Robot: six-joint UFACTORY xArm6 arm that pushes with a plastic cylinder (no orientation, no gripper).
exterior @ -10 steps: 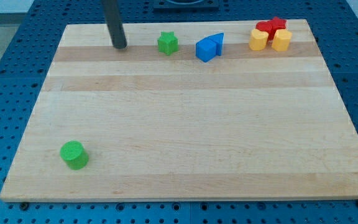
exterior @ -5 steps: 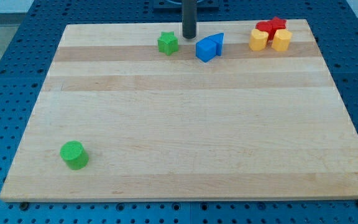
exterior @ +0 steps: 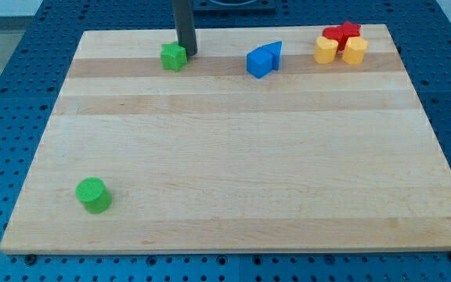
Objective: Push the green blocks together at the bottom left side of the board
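A green star-shaped block [exterior: 174, 56] sits near the view's top, left of centre. My tip [exterior: 188, 52] touches its right side, the dark rod rising out of the view's top. A green cylinder [exterior: 93, 194] stands far off at the view's bottom left, on the wooden board [exterior: 233, 157].
Two blue blocks [exterior: 263, 59] sit together to the right of my tip. Two yellow blocks [exterior: 340, 51] and two red blocks [exterior: 342, 34] cluster at the view's top right corner.
My tip swung from the left to the right of the green star, then came back left and pushed the star leftward along the top of the board.
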